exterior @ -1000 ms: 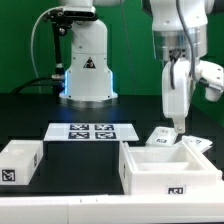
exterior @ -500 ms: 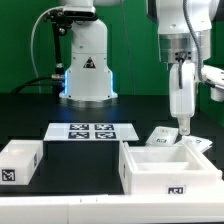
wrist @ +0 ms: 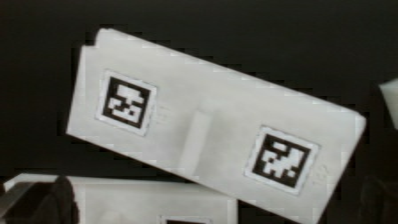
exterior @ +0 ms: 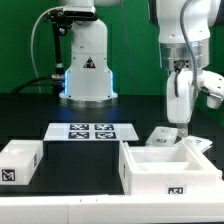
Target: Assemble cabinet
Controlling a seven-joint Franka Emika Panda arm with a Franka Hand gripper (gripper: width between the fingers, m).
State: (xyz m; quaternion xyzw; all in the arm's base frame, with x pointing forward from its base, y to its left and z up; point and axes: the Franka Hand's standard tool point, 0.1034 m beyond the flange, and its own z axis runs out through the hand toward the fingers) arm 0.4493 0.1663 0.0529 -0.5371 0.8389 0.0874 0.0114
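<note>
The cabinet [exterior: 160,178] is a large white open-topped box at the front of the exterior view's right, with one tag on its front wall. Just behind it a small flat white panel [exterior: 162,136] with tags lies tilted on the black table. My gripper [exterior: 179,123] hangs pointing down just above and slightly to the right of that panel, open and holding nothing. The wrist view looks straight down on the panel [wrist: 205,120] with its two tags, and a white part [wrist: 125,200] shows beside it. A dark fingertip of mine shows at the lower left there.
The marker board [exterior: 92,131] lies flat in the middle of the table. A small white tagged block [exterior: 20,160] stands at the front of the exterior view's left. The white robot base [exterior: 88,65] rises at the back. Another white part [exterior: 200,147] sits behind the cabinet's right corner.
My gripper shifted a little sideways above the panel and the wrist turned. The panel, box and block have not moved.
</note>
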